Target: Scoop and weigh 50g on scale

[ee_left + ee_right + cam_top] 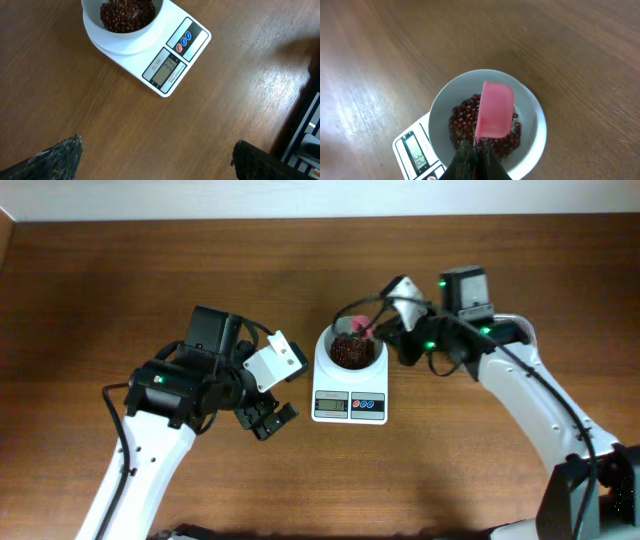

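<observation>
The white scale (349,407) stands mid-table, its round white bowl (322,350) holding dark red-brown beans (350,351). My right gripper (386,330) is shut on the handle of a pink scoop (359,328), which hangs over the bowl. From the right wrist, the scoop (495,110) shows its back face above the beans (462,120) inside the bowl (536,125). My left gripper (270,418) hovers left of the scale, open and holding nothing. In the left wrist view its fingertips (65,156) stand wide apart over bare wood, the scale (170,62) ahead.
The scale's display (165,68) shows a two-digit number. Brown wooden tabletop (480,470) lies all around the scale. A dark slatted object (305,125) sits at the right edge of the left wrist view.
</observation>
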